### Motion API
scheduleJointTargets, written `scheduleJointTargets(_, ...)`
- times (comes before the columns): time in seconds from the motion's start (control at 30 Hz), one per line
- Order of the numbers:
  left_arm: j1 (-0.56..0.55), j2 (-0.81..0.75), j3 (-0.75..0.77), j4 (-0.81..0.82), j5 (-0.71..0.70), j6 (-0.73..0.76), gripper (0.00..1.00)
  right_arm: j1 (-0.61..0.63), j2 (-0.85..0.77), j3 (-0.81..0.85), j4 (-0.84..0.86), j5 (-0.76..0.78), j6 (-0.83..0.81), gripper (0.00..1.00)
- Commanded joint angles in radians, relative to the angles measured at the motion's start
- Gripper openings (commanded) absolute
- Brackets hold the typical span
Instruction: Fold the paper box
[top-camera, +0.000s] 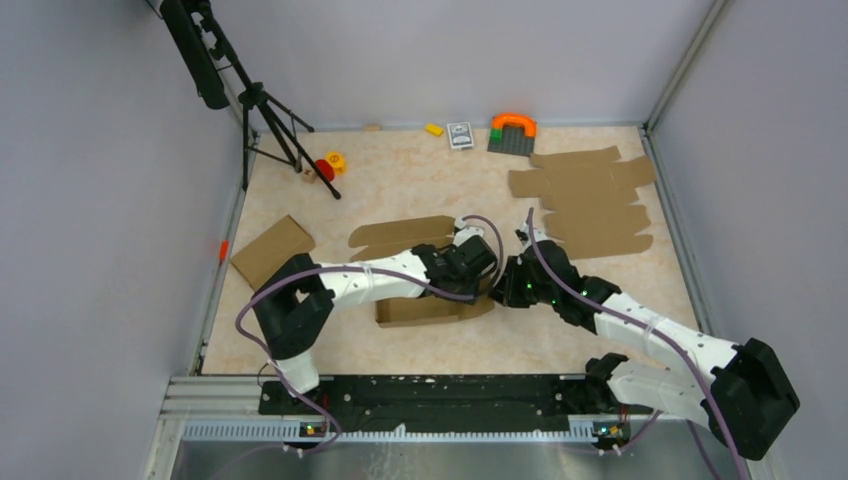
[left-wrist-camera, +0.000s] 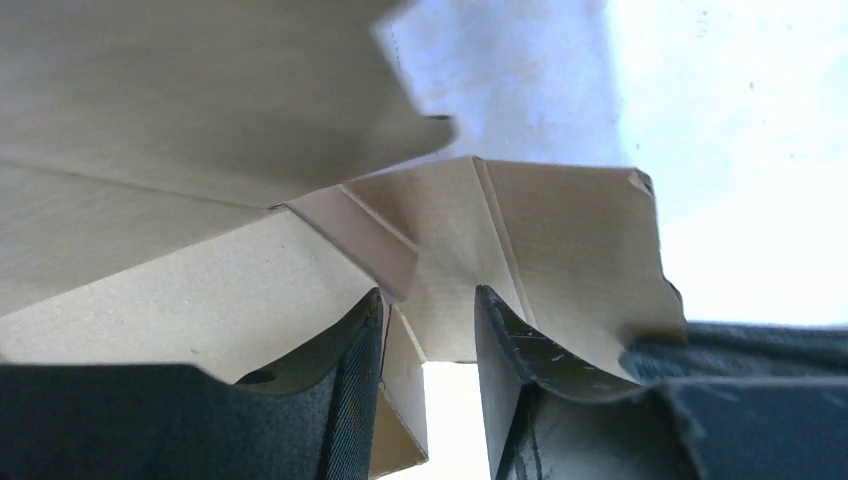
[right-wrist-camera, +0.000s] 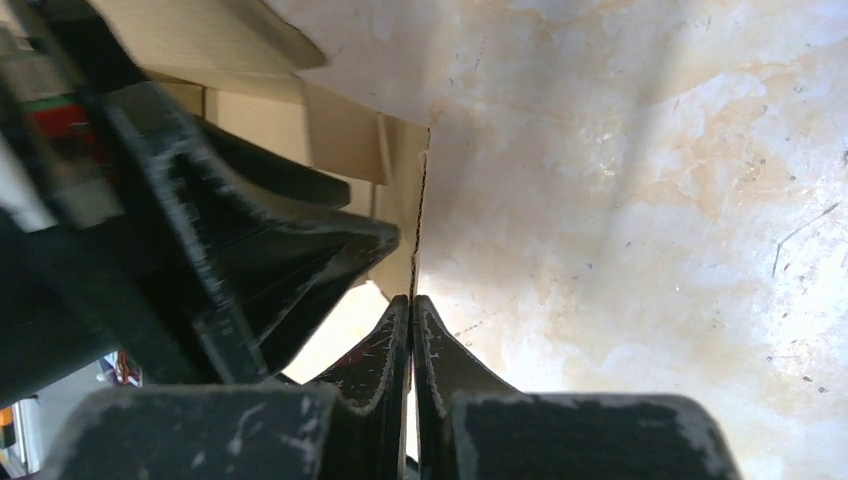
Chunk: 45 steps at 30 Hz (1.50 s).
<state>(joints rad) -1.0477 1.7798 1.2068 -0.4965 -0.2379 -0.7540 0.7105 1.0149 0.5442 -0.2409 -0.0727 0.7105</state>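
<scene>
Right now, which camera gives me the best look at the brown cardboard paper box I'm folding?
Top external: the brown cardboard paper box shows its front panel and rear flap, its middle covered by the arms. Left wrist shows only creased flaps close up; right wrist only some flaps and parts of walls, partly hidden by the left gripper.

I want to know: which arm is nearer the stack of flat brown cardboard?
Right. The right arm lies just beside the brown cardboard stack; the left arm sits farther left.

The top view looks steeply down from behind the arm bases over the whole bench (top-camera: 420, 180). Each wrist view peers along its own jaws, close against the paper box (left-wrist-camera: 560, 230), which all three views share.
</scene>
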Motion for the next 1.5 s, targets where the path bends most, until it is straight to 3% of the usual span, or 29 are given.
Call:
scheduleJointTargets(0.0,0.001,-0.114,0.049,-0.088,0.039,0.046,0.43,0.012,-0.01,0.03,-0.003,0.017,-0.02,0.0)
scheduleJointTargets(0.23,0.003,-0.288,-0.016,-0.176,0.062,0.077,0.45,0.013,-0.012,0.041,-0.028,0.032,-0.03,0.0)
scheduleJointTargets(0.33,0.021,-0.387,-0.084,-0.22,0.051,0.074,0.41,0.012,-0.013,0.046,-0.038,0.041,-0.035,0.0)
scheduleJointTargets(0.5,0.101,-0.564,-0.234,-0.295,-0.029,0.027,0.37,0.012,-0.016,0.052,-0.048,0.053,-0.042,0.0)
scheduleJointTargets(0.7,0.224,-0.692,-0.386,-0.285,-0.032,-0.011,0.42,0.012,-0.013,0.061,-0.056,0.056,-0.049,0.0)
scheduleJointTargets(0.97,0.304,-0.662,-0.445,-0.235,-0.02,0.008,0.46,0.012,-0.012,0.069,-0.06,0.054,-0.051,0.0)
scheduleJointTargets(1.27,0.331,-0.532,-0.471,-0.12,0.011,0.019,0.38,0.012,-0.014,0.08,-0.055,0.025,-0.069,0.0)
scheduleJointTargets(1.33,0.332,-0.508,-0.474,-0.11,0.014,0.018,0.35,0.012,-0.015,0.081,-0.043,0.009,-0.075,0.0)
scheduleJointTargets(1.47,0.333,-0.487,-0.479,-0.097,0.03,0.018,0.18,0.012,-0.004,0.084,0.003,-0.055,-0.086,0.0)
